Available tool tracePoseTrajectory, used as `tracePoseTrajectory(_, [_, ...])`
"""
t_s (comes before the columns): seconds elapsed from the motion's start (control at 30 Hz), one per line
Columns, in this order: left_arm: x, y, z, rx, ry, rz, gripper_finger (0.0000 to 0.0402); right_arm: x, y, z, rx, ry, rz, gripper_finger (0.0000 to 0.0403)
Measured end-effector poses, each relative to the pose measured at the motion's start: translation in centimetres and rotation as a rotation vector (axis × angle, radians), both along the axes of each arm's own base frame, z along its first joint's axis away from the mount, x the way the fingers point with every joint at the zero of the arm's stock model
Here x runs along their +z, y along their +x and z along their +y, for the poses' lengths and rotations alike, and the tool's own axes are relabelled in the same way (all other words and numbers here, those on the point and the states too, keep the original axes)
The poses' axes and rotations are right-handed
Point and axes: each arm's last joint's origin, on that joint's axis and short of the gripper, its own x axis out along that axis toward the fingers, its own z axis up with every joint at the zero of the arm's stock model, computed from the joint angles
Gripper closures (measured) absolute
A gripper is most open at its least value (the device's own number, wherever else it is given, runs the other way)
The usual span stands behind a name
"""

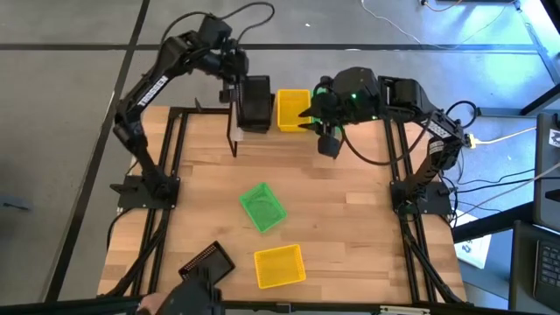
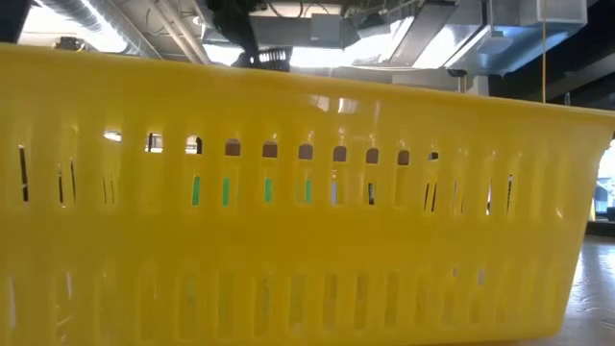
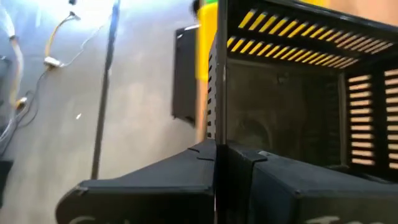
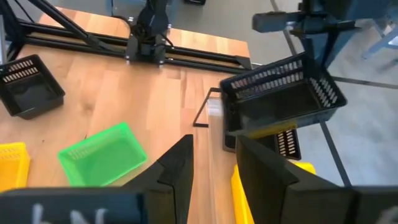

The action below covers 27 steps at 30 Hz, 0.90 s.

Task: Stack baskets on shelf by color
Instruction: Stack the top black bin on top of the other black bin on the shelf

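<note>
Left tool (image 1: 234, 83) is at the far edge of the worktop (image 1: 350, 227), fingers pinched together on the rim of a black basket (image 1: 255, 103), holding it over the far-left part of the shelf (image 4: 214, 106). In the right wrist view that basket hangs tilted above another black one (image 4: 283, 143).

Right tool (image 1: 328, 140) hovers just right of the yellow basket (image 1: 292, 110) at the far edge, fingers apart, nothing in them.

Loose on the worktop: green basket (image 1: 262, 207) mid, yellow basket near (image 1: 279, 265), black basket near-left (image 1: 208, 260).

Risks:
- Held basket is tilted. Released like this, I'd expect it to catch the lower rim and jam or slide off instead of nesting.
- Grip is on a thin mesh wall only, so it could pivot or slip.
- The arms are close together at the far edge; the right one could clip the yellow basket.

Hard to see:
- Shelf top is mostly covered by baskets, so I can't count the stacks.
- Low view is blocked by a yellow basket wall.
- Left wrist view shows mostly the basket interior and the floor.
</note>
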Motion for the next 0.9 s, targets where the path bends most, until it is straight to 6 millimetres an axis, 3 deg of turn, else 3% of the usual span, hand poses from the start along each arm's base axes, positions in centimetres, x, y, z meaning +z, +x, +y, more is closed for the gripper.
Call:
tracePoseTrajectory(0.4, [-2.6, 1.0, 2.6, -0.049, -0.015, 0.104, 0.0402, -0.1, -0.1, -0.1, -0.001, 0.0, 0.011, 0.028])
tracePoseTrajectory(0.9, [-2.8, 2.4, 2.0, -0.11, 0.046, 0.13, 0.0391, -0.1, -0.1, -0.1, 0.001, -0.002, 0.017, 0.028])
